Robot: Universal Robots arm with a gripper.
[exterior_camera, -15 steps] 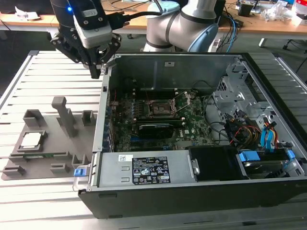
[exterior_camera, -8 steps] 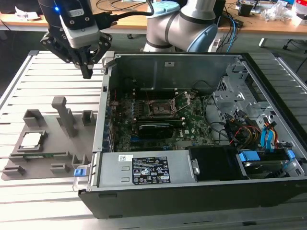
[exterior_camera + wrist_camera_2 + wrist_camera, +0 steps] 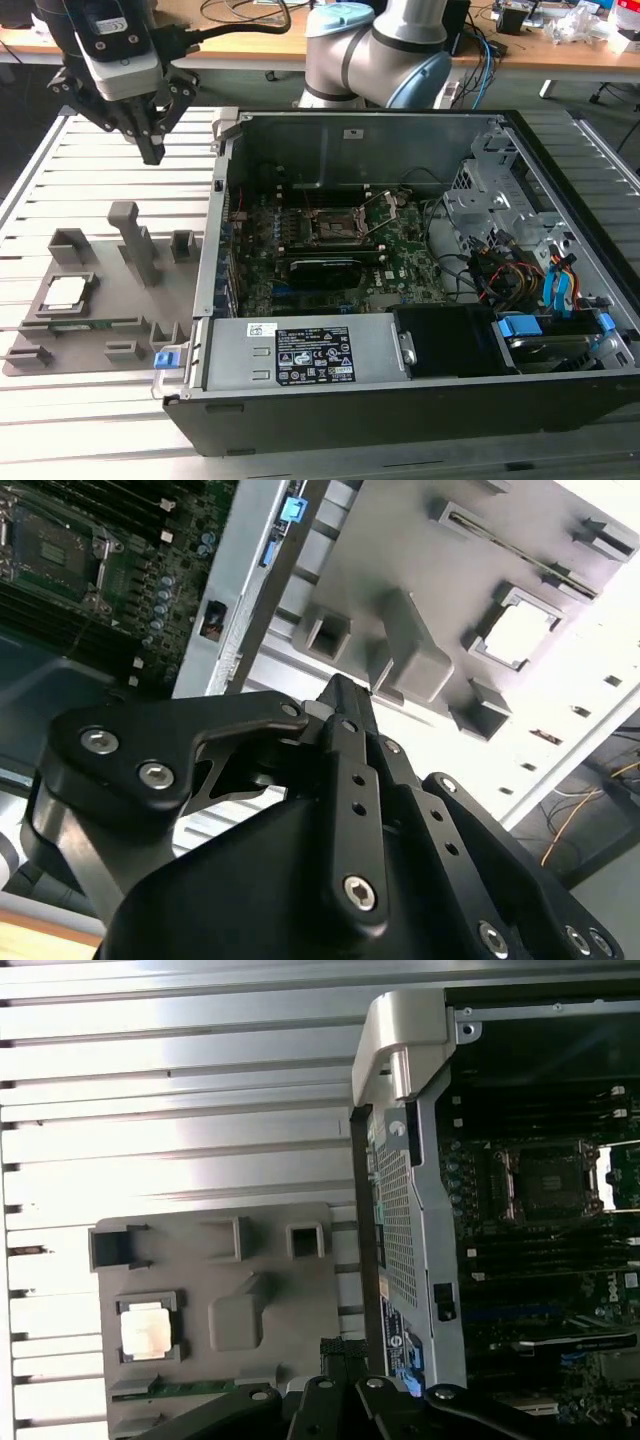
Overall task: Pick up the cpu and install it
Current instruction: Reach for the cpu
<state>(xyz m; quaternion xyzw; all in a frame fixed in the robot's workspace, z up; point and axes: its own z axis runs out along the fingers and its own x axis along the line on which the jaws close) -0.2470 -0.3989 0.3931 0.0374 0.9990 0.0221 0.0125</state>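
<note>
The cpu (image 3: pixel 65 291) lies in its recess on the grey holder tray (image 3: pixel 120 300), on the exterior view's left of the open computer case (image 3: pixel 400 415). The gripper (image 3: pixel 152 150) hangs above, well apart, fingers together and empty. The motherboard socket (image 3: pixel 340 228) looks empty, so pickup and installing both remain.

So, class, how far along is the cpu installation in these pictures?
Nothing looks done: the cpu lies in its recess on the grey holder, and the motherboard socket looks empty. In hand: nothing; the hand hangs shut above the table. Left: picking up and installing.
</note>
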